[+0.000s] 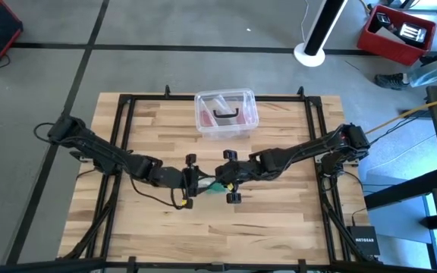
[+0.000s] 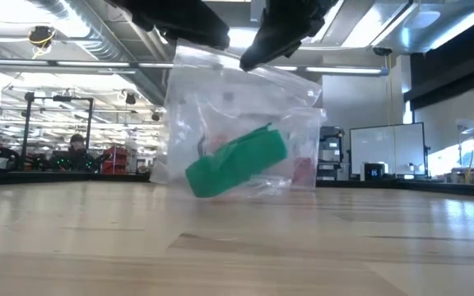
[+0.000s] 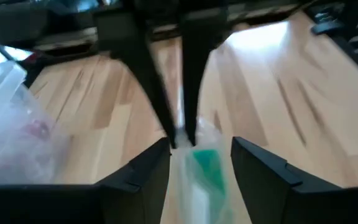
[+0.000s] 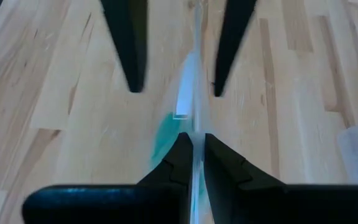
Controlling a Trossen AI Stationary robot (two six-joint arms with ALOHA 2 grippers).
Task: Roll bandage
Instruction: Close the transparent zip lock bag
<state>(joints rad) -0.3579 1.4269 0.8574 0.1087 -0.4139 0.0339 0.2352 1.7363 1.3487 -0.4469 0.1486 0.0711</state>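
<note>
Workshop floor all round, light wooden tabletop [image 1: 279, 227] under both my arms, which meet over its middle.

Right gripper [image 4: 194, 140]: fingers pinched together on the thin edge of a clear plastic bag [image 2: 220, 90]. Nothing else is in that grip. The bag hangs below this gripper, and I can't tell from the low view whether its bottom touches the tabletop.

Bandage [image 2: 237, 162]: teal-green soft fabric, wound into a compact roll. It sits inside the bag, low down and tilted with one end higher than the other. It lies below and just ahead of my right fingertips. I'm gripping the plastic, not the roll.

Left gripper [image 3: 201, 146]: fingers spread well apart, holding nothing. It faces the right gripper nose to nose. The bag and the green roll lie in the gap between its two fingers [image 3: 148, 171], and I see no clear contact with either one. The right gripper's closed tips sit just beyond that gap.

Clear plastic box with pinkish contents [image 1: 226, 94]: on the tabletop's far edge, well apart from both grippers and straight out beyond where they meet. In the low view it's behind the bag.

Off the tabletop there's a red crate [image 1: 397, 30] on the floor out past my right arm. A person [image 2: 76, 146] sits far back in the room.
</note>
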